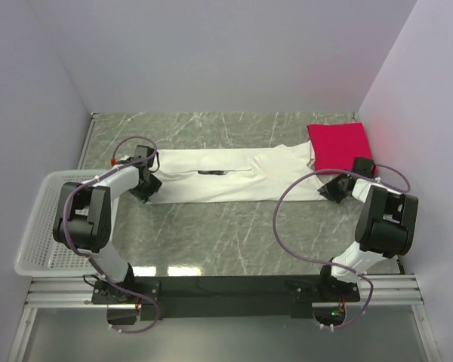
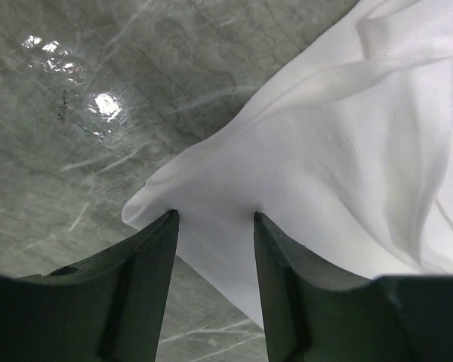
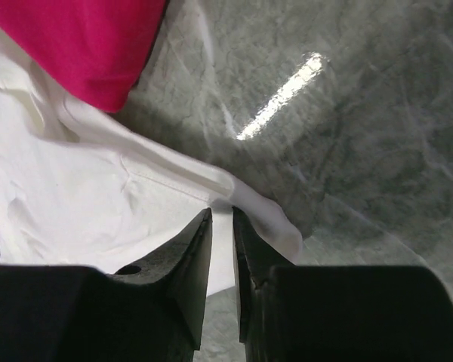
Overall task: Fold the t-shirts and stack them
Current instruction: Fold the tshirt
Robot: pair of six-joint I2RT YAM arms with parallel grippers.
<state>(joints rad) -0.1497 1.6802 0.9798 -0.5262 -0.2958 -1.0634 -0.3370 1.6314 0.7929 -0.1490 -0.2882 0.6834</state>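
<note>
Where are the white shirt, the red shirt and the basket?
white t-shirt [image 1: 226,188]: top view, middle of its spread body
red t-shirt [image 1: 340,145]: top view, centre of the folded square
basket [image 1: 41,241]: top view, bare mesh floor

We note white links and black joints on left arm [image 1: 83,219] and right arm [image 1: 385,219]; looping purple cables [image 1: 275,219]; dark wedge-shaped fingers [image 2: 136,286].

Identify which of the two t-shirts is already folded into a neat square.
The red t-shirt at the far right corner; the white t-shirt lies stretched out long across the table.
</note>
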